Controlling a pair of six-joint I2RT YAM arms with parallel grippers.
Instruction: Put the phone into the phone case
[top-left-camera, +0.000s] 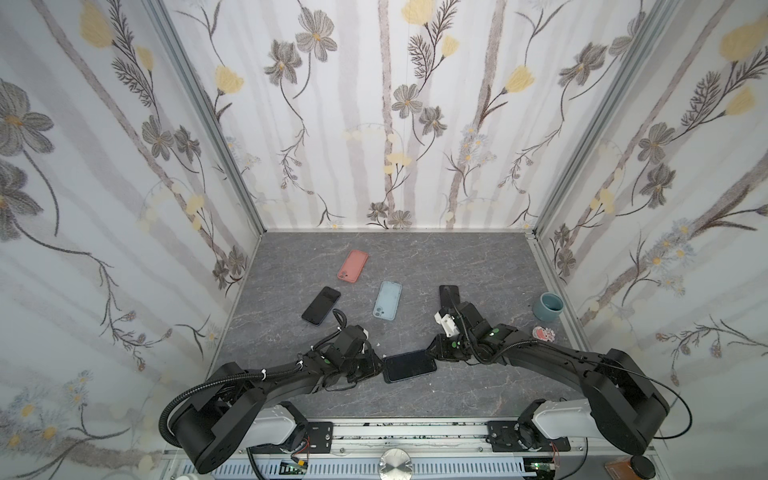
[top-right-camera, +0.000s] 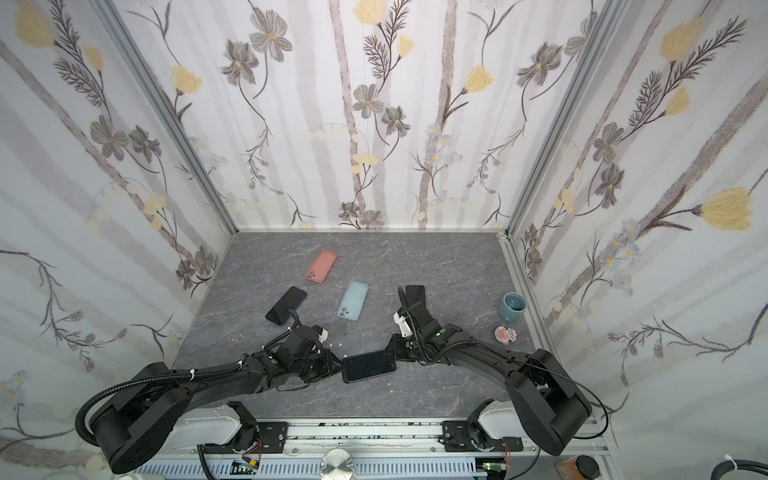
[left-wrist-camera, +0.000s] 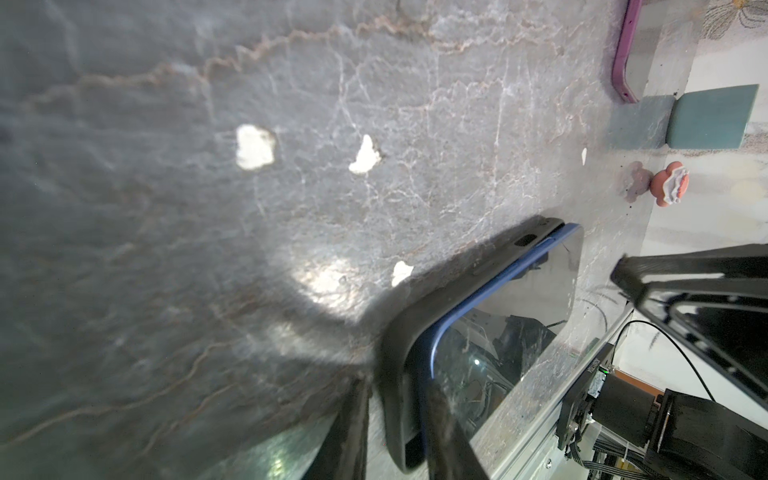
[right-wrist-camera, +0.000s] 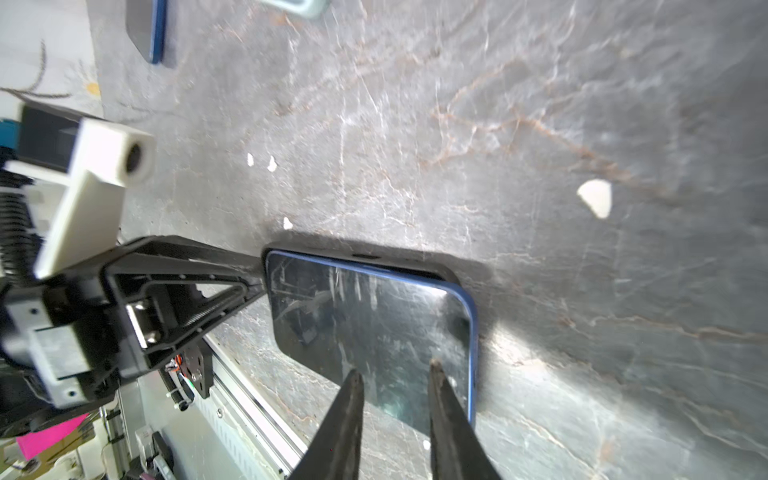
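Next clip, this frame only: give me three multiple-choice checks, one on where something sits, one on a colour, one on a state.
1. Where does the teal cup stand?
A. near the right edge of the table
B. touching the pink case
C. on the metal rail at the front

2. What colour is the rim of the phone nearest the robot?
A. red
B. blue
C. white

3. How does that phone lie?
A. screen down on bare table
B. upright, leaning on a wall
C. screen up, over a black case

Answers:
1. A, both top views show the cup at the right side.
2. B, both wrist views show a blue band around the glass.
3. C, the glass reflects upward and the case edge shows beside it.
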